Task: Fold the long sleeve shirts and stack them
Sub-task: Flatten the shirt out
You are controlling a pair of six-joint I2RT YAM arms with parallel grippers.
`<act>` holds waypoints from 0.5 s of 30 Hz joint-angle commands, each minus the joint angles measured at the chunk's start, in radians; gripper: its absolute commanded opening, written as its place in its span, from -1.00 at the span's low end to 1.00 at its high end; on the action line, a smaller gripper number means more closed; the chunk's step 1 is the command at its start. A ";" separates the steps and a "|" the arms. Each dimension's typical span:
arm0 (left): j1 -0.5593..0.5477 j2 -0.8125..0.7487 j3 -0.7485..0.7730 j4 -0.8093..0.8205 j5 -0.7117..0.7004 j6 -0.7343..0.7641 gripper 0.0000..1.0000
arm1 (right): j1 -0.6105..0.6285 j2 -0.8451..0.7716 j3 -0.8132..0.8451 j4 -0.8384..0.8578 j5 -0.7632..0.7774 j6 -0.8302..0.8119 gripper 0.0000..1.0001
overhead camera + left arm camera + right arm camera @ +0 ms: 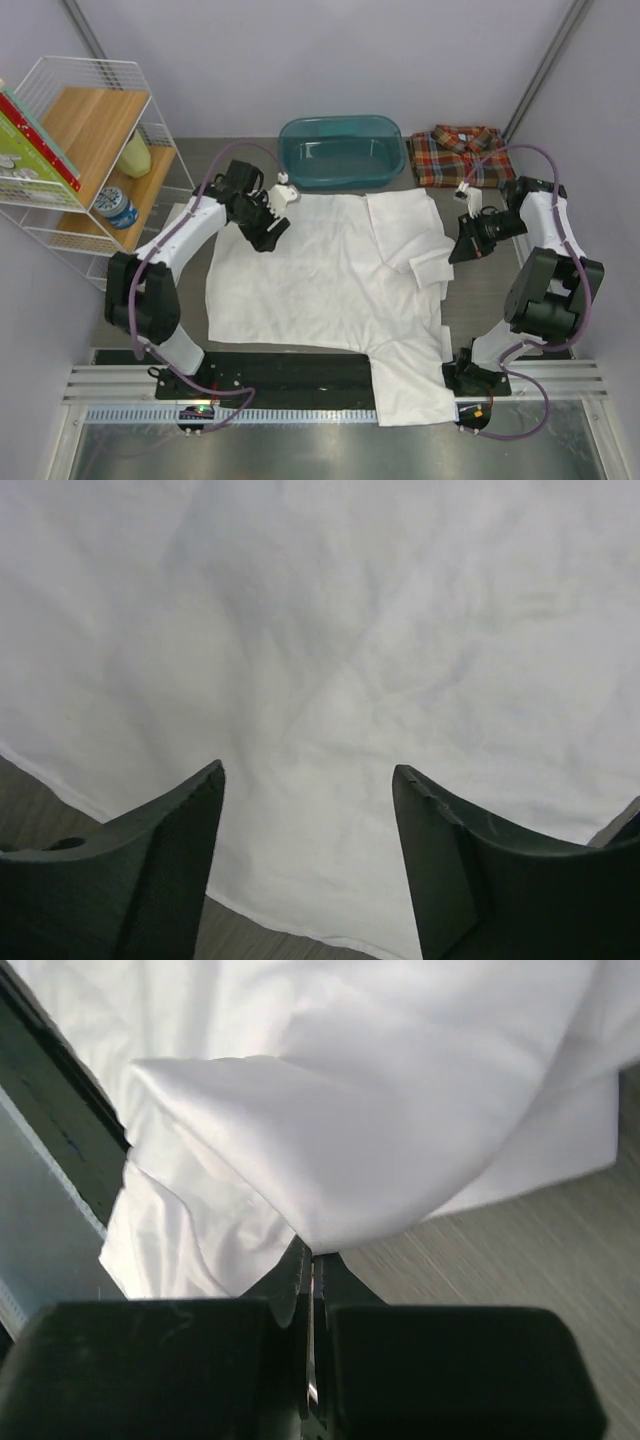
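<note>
Clearly the fold of the white shirt (320, 280) is the step in hand. It lies spread across the middle of the surface (485, 300), with one sleeve doubled back over the body at 3 o'clock and another part trailing over the near edge at 5 o'clock. The right end effector (463, 247) has its fingers pressed together on a fold of that white cloth at the shirt's 3 o'clock side; the wrist view shows fabric bunched right at the tips. The left end effector (267, 230) hangs spread wide over the shirt's 10 o'clock corner, gripping nothing, with the hem just beneath it.

To do this well, the left should probably close on the very edge of that corner. Both sides should then travel together so the crease runs straight. A lopsided pull would likely drag the whole garment and wrinkle it. The trailing part at 5 o'clock probably needs tucking in before any stacking.

The plaid shirt (460, 155) sits at 1 o'clock, apart from the white one and seemingly already folded. Just beside it at 12 o'clock stands a teal tub (342, 121) with nothing visible inside. A wire shelf (90, 62) at 10 o'clock holds books (30, 140), a pale bottle (135, 157) and a small jar (117, 207).
</note>
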State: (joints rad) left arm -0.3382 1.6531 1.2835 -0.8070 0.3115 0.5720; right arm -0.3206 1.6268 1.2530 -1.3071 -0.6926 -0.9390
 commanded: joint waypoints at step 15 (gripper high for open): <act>-0.327 -0.127 0.050 0.390 0.115 -0.285 0.92 | 0.571 0.013 0.045 0.747 -0.225 0.944 -0.98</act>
State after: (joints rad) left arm -0.6426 1.4540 1.3506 -0.5148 0.4458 0.3298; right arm 0.2066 1.6005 1.2606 -0.7757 -0.9291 -0.1959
